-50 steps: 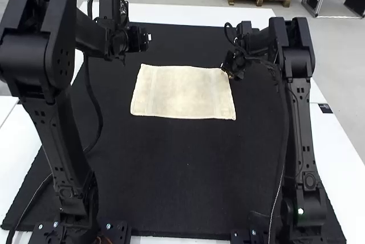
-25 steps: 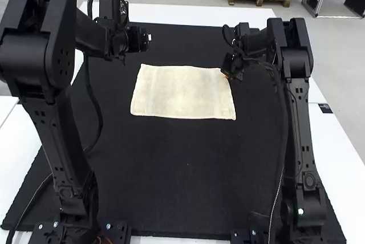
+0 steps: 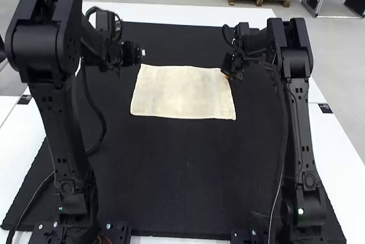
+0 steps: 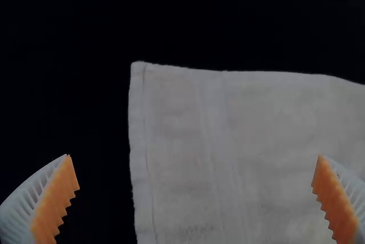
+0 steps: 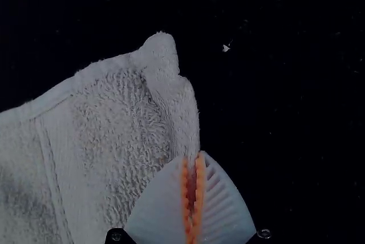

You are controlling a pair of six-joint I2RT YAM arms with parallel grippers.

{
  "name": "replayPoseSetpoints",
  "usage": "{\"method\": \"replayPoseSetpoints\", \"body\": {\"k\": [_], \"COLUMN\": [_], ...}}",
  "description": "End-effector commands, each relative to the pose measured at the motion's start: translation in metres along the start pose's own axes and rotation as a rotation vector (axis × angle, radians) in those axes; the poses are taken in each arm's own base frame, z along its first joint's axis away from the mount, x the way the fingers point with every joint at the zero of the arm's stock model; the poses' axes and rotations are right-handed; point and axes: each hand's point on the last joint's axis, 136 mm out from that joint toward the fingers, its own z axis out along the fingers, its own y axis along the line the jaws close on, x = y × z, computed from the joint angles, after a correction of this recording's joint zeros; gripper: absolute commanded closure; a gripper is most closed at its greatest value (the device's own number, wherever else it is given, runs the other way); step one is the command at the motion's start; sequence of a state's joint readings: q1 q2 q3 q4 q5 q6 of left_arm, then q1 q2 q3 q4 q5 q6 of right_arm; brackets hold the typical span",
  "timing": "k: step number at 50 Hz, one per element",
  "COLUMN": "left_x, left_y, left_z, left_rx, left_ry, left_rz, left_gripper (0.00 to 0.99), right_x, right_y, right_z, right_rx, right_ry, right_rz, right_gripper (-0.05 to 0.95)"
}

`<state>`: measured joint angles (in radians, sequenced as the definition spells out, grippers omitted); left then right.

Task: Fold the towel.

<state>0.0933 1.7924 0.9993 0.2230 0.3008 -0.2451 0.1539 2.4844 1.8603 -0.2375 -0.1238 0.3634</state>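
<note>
A cream towel [image 3: 182, 93] lies spread as a flat rectangle on the black mat. The left gripper [image 3: 142, 53] is above the mat by the towel's far left corner. In the left wrist view, the left gripper [image 4: 195, 170] has its fingers wide apart, with the towel [image 4: 182, 141] lying below, not held. At the towel's far right corner is the right gripper [image 3: 227, 75]. In the right wrist view, the right gripper [image 5: 193, 156] is closed on the edge of the towel [image 5: 114, 124] near a corner, which is slightly rumpled.
The black mat [image 3: 188, 187] covers most of the white table [image 3: 342, 147]. Dark cables hang beside both arms. A small white speck [image 5: 226, 48] lies on the mat near the towel's corner.
The left arm has shifted, bringing its gripper lower in the high view and closer to the towel's far left corner. The right gripper edged slightly left earlier and then stayed put. The towel looks unchanged.
</note>
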Motion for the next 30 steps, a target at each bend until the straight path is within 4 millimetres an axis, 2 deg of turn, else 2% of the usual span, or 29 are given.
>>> {"method": "replayPoseSetpoints", "body": {"k": [1, 15, 30], "left_x": [-0.027, -0.014, 0.0], "left_y": [0.001, 0.013, 0.029], "left_z": [0.001, 0.031, 0.076], "left_rx": [0.05, 0.065, 0.067], "left_ry": [-0.039, 0.018, 0.06], "left_rz": [-0.01, -0.036, -0.05], "left_gripper": [0.026, 0.026, 0.026], "right_x": [0.054, 0.056, 0.06], "right_y": [0.012, 0.016, 0.018], "right_z": [0.022, 0.018, 0.013], "right_rx": [-0.042, -0.047, -0.053], "right_ry": [0.146, 0.15, 0.156], "right_rz": [-0.022, -0.029, -0.032], "right_gripper": [0.9, 0.9, 0.9]}}
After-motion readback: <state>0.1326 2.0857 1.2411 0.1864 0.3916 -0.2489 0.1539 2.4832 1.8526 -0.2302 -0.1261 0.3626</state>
